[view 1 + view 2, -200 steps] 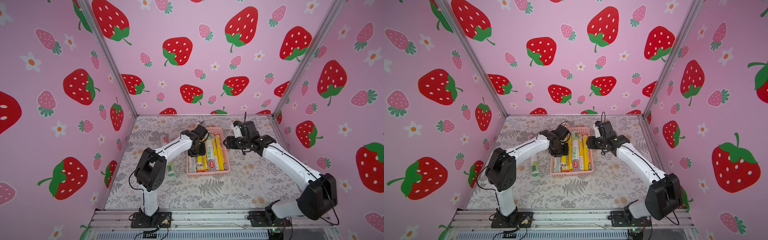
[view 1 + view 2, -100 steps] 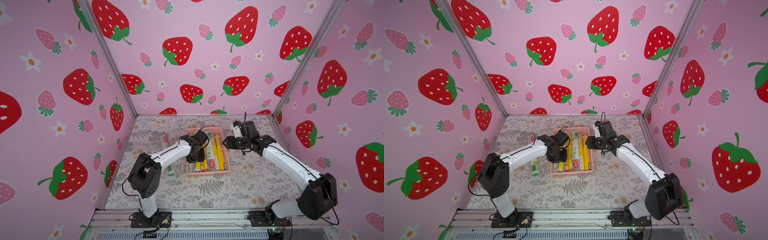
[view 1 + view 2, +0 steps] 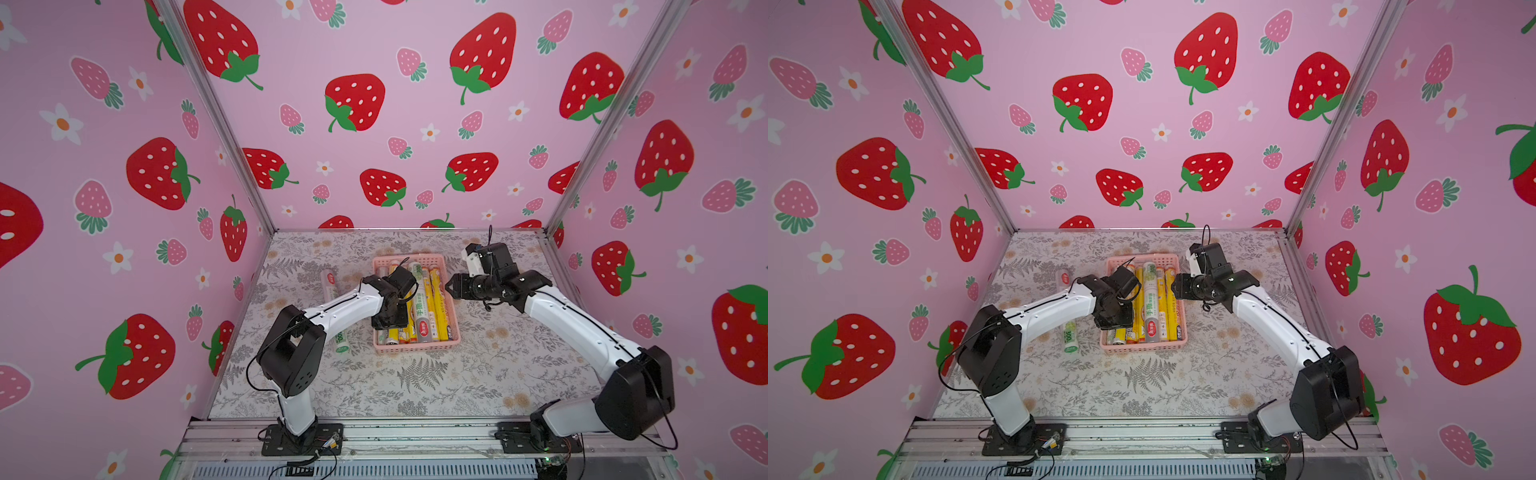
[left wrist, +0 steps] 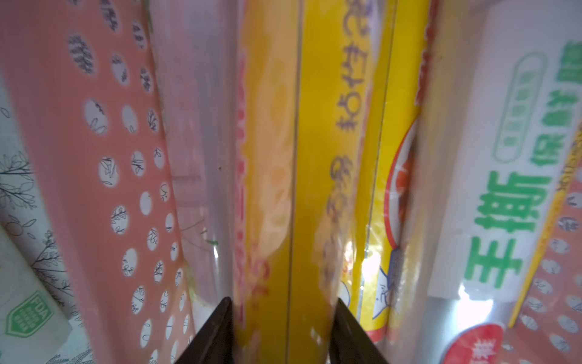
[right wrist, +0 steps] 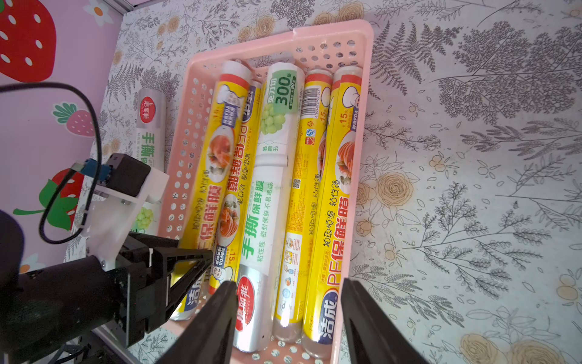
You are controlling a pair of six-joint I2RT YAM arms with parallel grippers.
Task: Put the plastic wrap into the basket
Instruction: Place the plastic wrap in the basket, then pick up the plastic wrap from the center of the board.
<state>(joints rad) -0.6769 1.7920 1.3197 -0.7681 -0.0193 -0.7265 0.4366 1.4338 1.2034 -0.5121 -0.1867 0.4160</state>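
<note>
The pink basket holds several rolls of plastic wrap, yellow ones and a white-silver one. My left gripper is down in the basket's left side. It is opening around a yellow roll, with a finger on each side of it. My right gripper hangs open over the basket's right side and holds nothing. One more white-silver roll lies on the table left of the basket, partly hidden under the left arm.
The floral table cover runs up to pink strawberry walls on three sides. A metal rail carries both arm bases at the front. The left forearm crosses over the loose roll.
My left gripper has moved from the basket's far end toward the near end and come down with the yellow roll. The right arm has not moved.
</note>
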